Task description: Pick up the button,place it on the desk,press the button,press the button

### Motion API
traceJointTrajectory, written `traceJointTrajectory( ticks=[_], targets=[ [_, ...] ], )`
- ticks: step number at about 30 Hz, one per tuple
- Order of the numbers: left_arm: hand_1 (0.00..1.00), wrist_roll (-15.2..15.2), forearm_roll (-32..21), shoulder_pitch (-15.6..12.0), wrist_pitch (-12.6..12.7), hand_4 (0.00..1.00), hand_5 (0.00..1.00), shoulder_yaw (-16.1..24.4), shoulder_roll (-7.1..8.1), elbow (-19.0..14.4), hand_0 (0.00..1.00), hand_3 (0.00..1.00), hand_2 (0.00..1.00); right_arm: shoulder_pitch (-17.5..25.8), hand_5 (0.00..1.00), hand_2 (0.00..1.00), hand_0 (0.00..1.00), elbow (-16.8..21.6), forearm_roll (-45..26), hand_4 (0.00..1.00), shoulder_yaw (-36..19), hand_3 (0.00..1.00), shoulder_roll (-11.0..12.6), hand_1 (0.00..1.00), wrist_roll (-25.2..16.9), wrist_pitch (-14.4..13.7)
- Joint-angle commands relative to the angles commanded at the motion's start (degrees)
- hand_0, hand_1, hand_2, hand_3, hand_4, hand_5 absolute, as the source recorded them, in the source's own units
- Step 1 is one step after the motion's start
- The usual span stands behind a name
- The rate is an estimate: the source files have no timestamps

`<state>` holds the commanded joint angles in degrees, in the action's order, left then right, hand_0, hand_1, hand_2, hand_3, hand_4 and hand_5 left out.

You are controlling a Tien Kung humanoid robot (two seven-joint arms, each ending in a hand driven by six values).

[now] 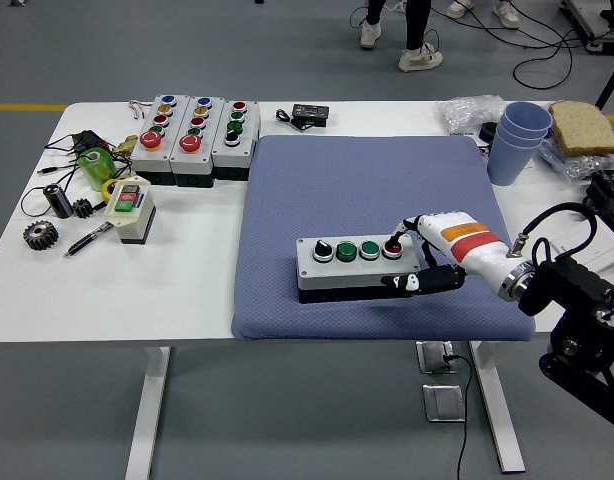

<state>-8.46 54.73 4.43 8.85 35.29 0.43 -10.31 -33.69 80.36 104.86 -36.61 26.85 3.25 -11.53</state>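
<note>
Your button box (359,264) sits on the blue mat (367,190) – right hand (439,250) on its right end

A fingertip (395,240) rests on the red button (392,249) while the thumb lies along the box's front edge – the other fingers curl loosely, gripping nothing. Further left on the white table (187,290) you see three more button boxes (194,135), a small switch box (129,208) and a gear (39,235); blue cups (517,140) stand far right

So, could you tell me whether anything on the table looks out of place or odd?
Nothing looks spilled or damaged. The one oddity is a slice of bread at the far right corner, among button boxes and hardware. The grey button box sits square on the blue mat, with the right hand at its red button.
</note>
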Motion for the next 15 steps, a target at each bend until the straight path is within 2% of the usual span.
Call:
traceJointTrajectory(
  ticks=[5,15],
  targets=[
    [0.658,0.0,0.0,0.0,0.0,0.335,0.645,0.0,0.02,0.0,0.621,0.591,0.673,-0.5,0.611,0.167,0.066,0.9,0.1,0.899,-0.1,0.596,-0.6,0.002,-0.2,-0.7],
    [0.657,0.1,-0.6,0.1,0.0,0.334,0.640,-0.4,0.05,0.0,0.620,0.591,0.673,-0.7,0.615,0.167,0.064,-0.4,0.0,0.898,2.4,0.592,-1.9,0.002,0.3,0.2]
  ],
)
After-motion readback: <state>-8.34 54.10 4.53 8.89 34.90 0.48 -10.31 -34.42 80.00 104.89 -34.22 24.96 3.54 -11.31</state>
